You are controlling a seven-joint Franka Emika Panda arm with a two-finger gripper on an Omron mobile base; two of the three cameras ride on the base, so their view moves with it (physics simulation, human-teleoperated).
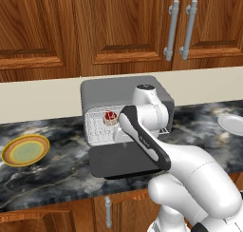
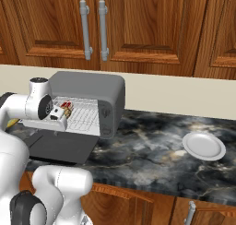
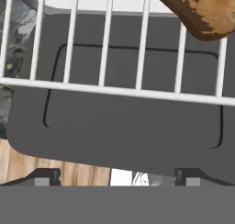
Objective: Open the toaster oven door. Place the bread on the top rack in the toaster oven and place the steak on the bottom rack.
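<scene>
Obs. — The flat dark grey toaster oven door (image 1: pixel 124 161) lay folded down, level over the marbled black tabletop (image 2: pixel 152 141), in front of the boxy grey toaster oven (image 2: pixel 92 88). The arm reached into the mouth of the oven.

End effector (image 3: pixel 117 175): the two dark finger tips stood wide apart at the bottom of the hand view, with nothing between them. Fully spread, holding nothing.

Steak: the small red slab of meat with a pale rim (image 1: pixel 110 116) lay on a silver wire rack (image 1: pixel 99 126) inside the cavity, beyond and to the left of the wrist as seen from the left base camera. From the right base camera a red patch (image 2: pixel 67 106) showed just past the hand. Which rack level it occupied could not be settled from these views.

Bread: the brown crusted piece (image 3: pixel 202 12) lay on the white wire bars at the top right of the hand view, ahead of the fingers and off to one side, apart from them. Its long axis appeared to run diagonally across the bars, though part of it was cut off by the frame edge.

Judgement: both foods appeared already inside, so a withdrawal straight back over the door seemed the likely coming move; the rack's front bar lay across that path.

Yellow-green round plate (image 1: pixel 25 149) stood far left of the arm; white plate (image 2: pixel 203 145) far right.
</scene>
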